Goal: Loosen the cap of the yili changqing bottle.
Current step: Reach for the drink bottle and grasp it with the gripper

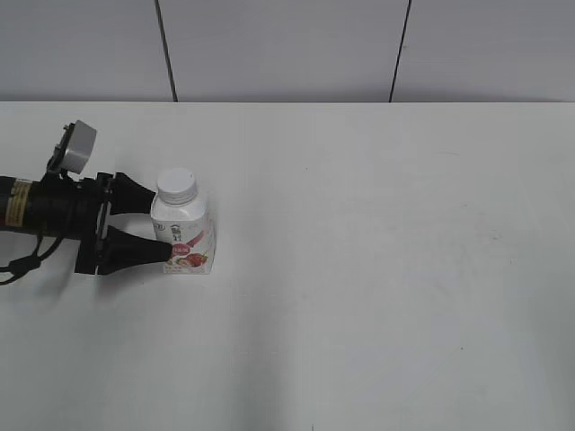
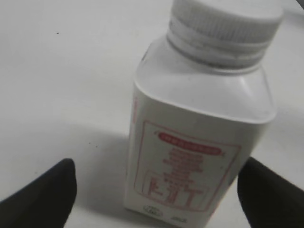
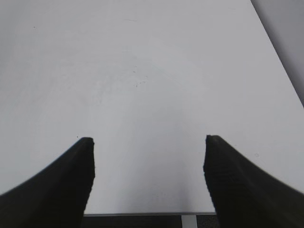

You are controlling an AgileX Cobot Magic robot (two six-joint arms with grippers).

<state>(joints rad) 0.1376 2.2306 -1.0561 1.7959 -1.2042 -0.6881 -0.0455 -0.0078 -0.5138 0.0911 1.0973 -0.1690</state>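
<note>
Jaws astride capped bottle (image 1: 184, 235)

A: The exterior view looks down at a slant across the table (image 1: 377, 269) toward the wall.

B: The left wrist view sits close to the bottle (image 2: 199, 133), shared with it; the right wrist view faces bare tabletop.

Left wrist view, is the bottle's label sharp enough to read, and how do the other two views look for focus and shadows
Left wrist view: the yili changqing bottle is close and soft, its red print unreadable. Exterior view: evenly lit, label small, a faint shadow below the bottle. Right wrist view: bare table, dark blurred fingers.
</note>
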